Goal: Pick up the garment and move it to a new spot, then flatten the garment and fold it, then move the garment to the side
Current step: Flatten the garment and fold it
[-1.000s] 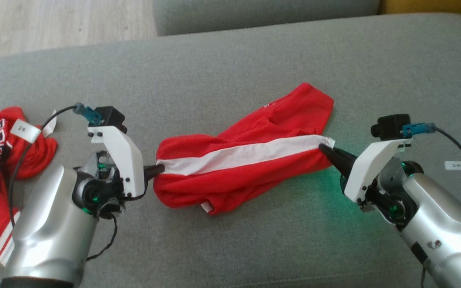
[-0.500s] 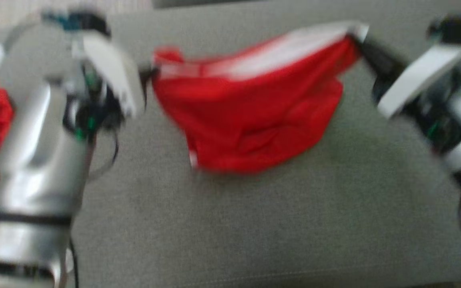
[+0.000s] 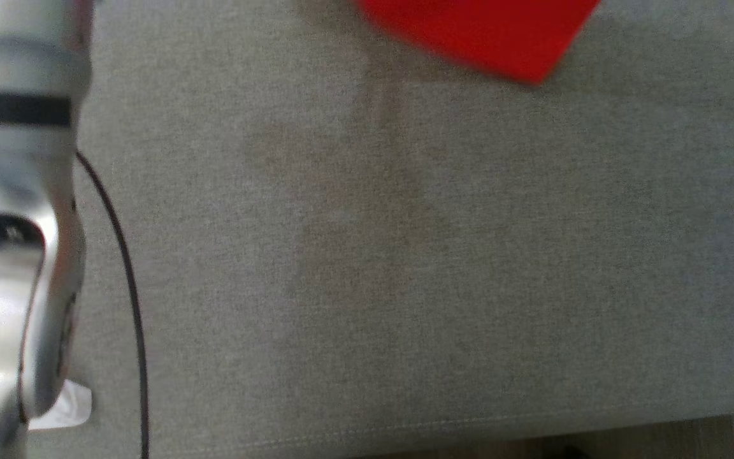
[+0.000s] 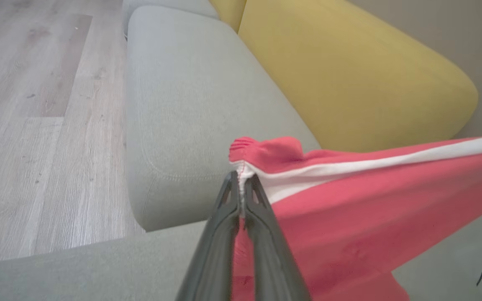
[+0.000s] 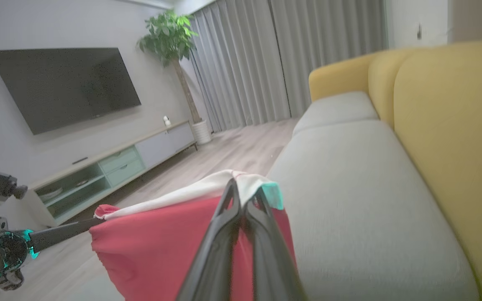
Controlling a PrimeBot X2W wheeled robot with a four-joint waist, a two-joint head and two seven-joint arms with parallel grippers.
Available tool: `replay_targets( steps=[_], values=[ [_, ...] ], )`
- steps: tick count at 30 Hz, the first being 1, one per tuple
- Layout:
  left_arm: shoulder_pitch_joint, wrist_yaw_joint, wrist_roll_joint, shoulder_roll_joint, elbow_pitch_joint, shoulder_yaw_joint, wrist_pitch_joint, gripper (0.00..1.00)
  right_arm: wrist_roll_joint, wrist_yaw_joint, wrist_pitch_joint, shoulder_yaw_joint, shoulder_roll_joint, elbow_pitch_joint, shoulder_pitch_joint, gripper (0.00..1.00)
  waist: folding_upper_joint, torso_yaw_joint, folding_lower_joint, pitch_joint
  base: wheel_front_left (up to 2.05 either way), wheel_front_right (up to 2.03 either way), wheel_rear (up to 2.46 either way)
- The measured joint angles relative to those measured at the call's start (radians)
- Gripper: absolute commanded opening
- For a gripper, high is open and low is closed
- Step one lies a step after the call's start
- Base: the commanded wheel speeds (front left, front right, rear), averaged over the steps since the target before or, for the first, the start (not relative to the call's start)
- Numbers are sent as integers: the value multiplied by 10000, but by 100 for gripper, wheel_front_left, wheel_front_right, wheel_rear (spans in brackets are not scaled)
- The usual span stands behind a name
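The red garment with a white band hangs stretched in the air between my two grippers. My left gripper is shut on one end of its white band. At the other end my right gripper is shut on the white band of the garment. In the right wrist view the left gripper holds the far corner. The head view catches the garment's lower edge at the top, above the grey sofa seat, and my left forearm at the left.
A yellow sofa back runs behind the grey seat cushions. Wooden floor lies beyond the sofa. A TV, a low cabinet and a potted plant stand across the room.
Both grippers have lifted the garment off the sofa, holding its white band taut. The head view has shifted, so the arms and garment now sit mostly above its top edge.
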Motion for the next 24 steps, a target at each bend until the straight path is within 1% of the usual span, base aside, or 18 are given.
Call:
replay_targets(
  steps=[2,5,7,12,15,18,22,23,24],
  values=[
    [-624,-12,0,-144,362,146,-307,0,67,0,-157,17,-226,8,-636,0,0,26,0,149,0,0,0],
    [-1298,-171,2,-188,857,161,-757,0,117,2,-362,263,-445,-27,-1263,0,0,53,0,273,0,0,0],
    [-1507,-301,2,-194,1223,169,-821,0,198,2,-418,531,-546,-88,-1369,0,0,59,-1,280,0,0,0],
    [-1326,-865,-104,-261,2144,36,-888,0,683,2,-502,1344,-940,-548,-1181,0,0,96,-1,145,0,0,0],
    [-564,-1160,-196,-272,2393,-221,-1120,0,723,2,-485,2128,-1302,-1026,-418,0,0,137,-2,-121,0,0,0],
    [611,-1235,-420,-305,2577,-598,-1235,0,1007,2,-430,2989,-1653,-1396,777,0,0,179,-1,-507,0,0,0],
    [2526,-1241,-1177,-324,2138,-1555,-514,0,1335,2,-169,4086,-2159,-1894,2192,0,1,202,-2,-1210,0,0,0],
    [2526,-1241,-1177,-324,2138,-1555,-514,0,1335,2,-169,4086,-2159,-1894,2192,0,1,202,-2,-1210,0,0,0],
    [2986,-1241,-1429,-311,1916,-1797,-201,0,1434,2,-52,4322,-2299,-2036,2449,0,1,200,-2,-1405,0,0,0]
  ],
)
